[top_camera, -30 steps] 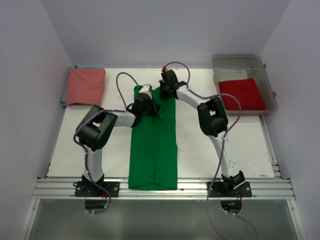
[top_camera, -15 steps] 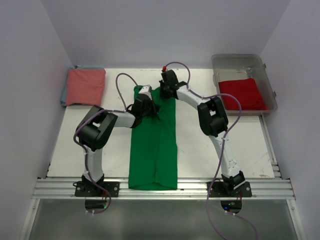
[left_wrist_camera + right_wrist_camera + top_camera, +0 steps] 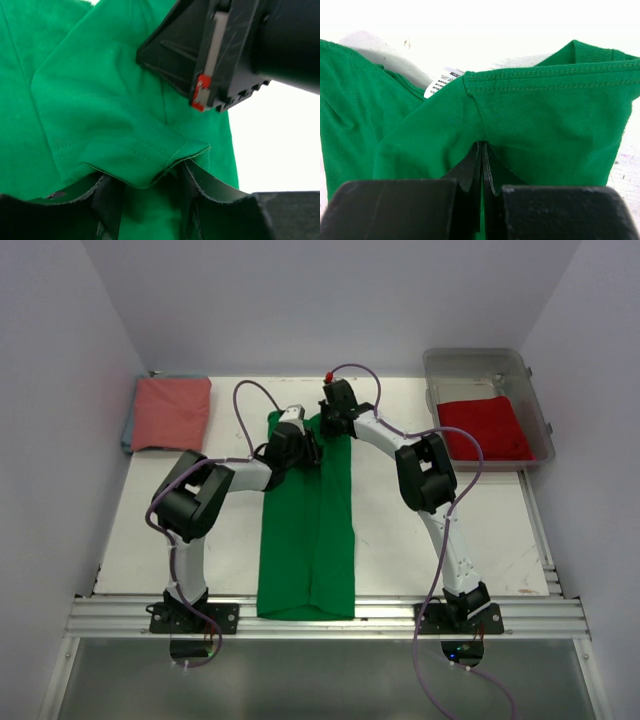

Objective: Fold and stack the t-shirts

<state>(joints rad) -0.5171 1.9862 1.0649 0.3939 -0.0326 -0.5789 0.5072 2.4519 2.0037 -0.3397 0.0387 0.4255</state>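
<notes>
The bright green t-shirt [image 3: 308, 530] lies as a long folded strip from the table's near edge to the far middle. My right gripper [image 3: 333, 425] is at its far end, shut on a pinch of green cloth [image 3: 545, 115] just below the collar seam; its jaws [image 3: 482, 150] are pressed together. My left gripper [image 3: 305, 447] is just left of it, open, with a green sleeve hem [image 3: 145, 165] lying between its spread fingers [image 3: 210, 192]. The salmon-pink t-shirt [image 3: 170, 412] lies folded at the far left. The red t-shirt [image 3: 483, 427] lies in a bin.
A clear plastic bin [image 3: 535, 390] stands at the far right. A white label [image 3: 442, 82] shows inside the collar. My right gripper's black body [image 3: 235, 50] hangs close above the cloth in the left wrist view. White walls close in both sides.
My left gripper has shifted slightly toward the far right, closer to the right gripper. The right gripper and the shirts have stayed put.
</notes>
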